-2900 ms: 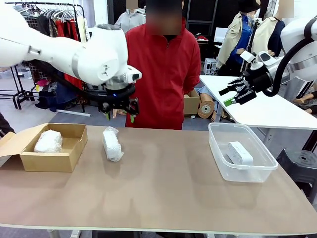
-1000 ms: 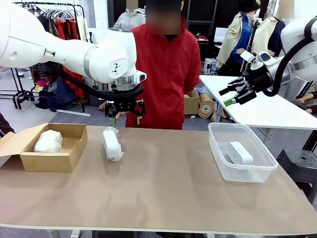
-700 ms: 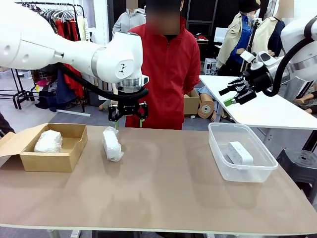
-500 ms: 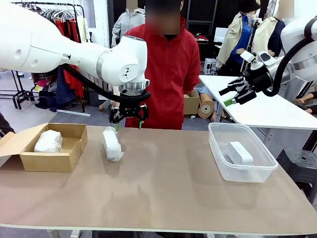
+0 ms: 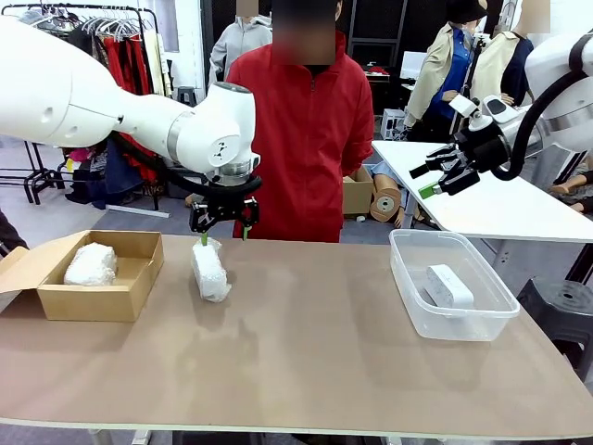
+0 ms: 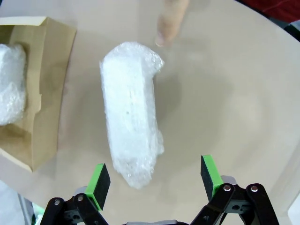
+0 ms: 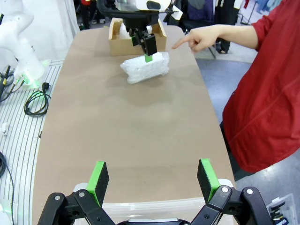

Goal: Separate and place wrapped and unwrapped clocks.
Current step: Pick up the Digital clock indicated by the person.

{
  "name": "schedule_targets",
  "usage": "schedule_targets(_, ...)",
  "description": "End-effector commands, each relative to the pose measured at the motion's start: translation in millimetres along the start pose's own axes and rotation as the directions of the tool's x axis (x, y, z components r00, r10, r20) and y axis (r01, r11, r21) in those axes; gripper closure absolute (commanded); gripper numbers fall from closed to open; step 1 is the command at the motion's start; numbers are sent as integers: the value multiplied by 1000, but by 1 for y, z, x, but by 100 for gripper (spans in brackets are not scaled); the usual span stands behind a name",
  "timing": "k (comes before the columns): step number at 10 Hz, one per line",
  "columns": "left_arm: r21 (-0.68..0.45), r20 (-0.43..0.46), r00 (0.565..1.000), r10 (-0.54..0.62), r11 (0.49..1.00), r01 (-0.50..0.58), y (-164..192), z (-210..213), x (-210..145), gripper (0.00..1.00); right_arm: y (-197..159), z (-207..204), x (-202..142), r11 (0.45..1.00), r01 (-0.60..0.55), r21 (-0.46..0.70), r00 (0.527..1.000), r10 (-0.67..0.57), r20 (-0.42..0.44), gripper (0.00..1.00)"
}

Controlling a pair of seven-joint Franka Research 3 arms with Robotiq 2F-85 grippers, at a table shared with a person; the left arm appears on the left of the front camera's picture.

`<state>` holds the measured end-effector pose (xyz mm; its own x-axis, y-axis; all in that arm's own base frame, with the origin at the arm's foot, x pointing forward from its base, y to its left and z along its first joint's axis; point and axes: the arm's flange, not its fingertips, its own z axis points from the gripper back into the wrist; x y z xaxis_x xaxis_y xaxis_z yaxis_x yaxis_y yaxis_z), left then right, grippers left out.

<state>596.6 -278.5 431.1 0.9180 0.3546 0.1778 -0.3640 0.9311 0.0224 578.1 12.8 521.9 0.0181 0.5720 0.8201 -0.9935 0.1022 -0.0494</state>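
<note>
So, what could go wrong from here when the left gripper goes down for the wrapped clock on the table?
1. The person's finger points close beside the wrapped clock, so the open left gripper might meet it on the way down.
2. The bubble wrap is loose and crinkly; the pads may pinch only film and the bundle could slip.
3. The cardboard box lies near, so a drop may miss it.

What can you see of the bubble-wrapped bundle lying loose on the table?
The bubble-wrapped bundle is a white oblong in crinkly clear wrap, bunched at its ends. It lies flat on the brown table, beside the cardboard box but apart from it. The open left pincer hangs over one end, not touching. A person's fingertip points near the other end.
</note>
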Motion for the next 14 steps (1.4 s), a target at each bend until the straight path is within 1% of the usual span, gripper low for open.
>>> schedule_targets(1, -16, 11, 1000, 5, 1000, -4, 14, -15, -4, 0, 1, 1, 2, 1000, -14, -7, 1000, 14, 3, 0)
schedule_targets(3, -10, 12, 1000, 12, 1000, -12, 25, -31, -1, 0, 1, 1, 2, 1000, -14, -7, 1000, 14, 3, 0)
schedule_targets(4, -37, 25, 1000, -16, 999, 16, 28, -41, 1, 0, 1, 1, 2, 1000, -14, -7, 1000, 14, 3, 0)
schedule_targets(7, -34, 27, 999, -26, 999, 27, 33, -58, 4, 0, 1, 1, 2, 1000, -14, -7, 1000, 14, 3, 0)
schedule_targets(12, -6, -37, 999, -25, 1000, 25, 41, -84, 12, 0, 1, 1, 2, 1000, -14, -7, 1000, 14, 3, 0)
schedule_targets(14, 12, -30, 999, -41, 999, 42, 41, -87, 12, 40, 1, 1, 2, 1000, -14, -7, 1000, 14, 3, 0)
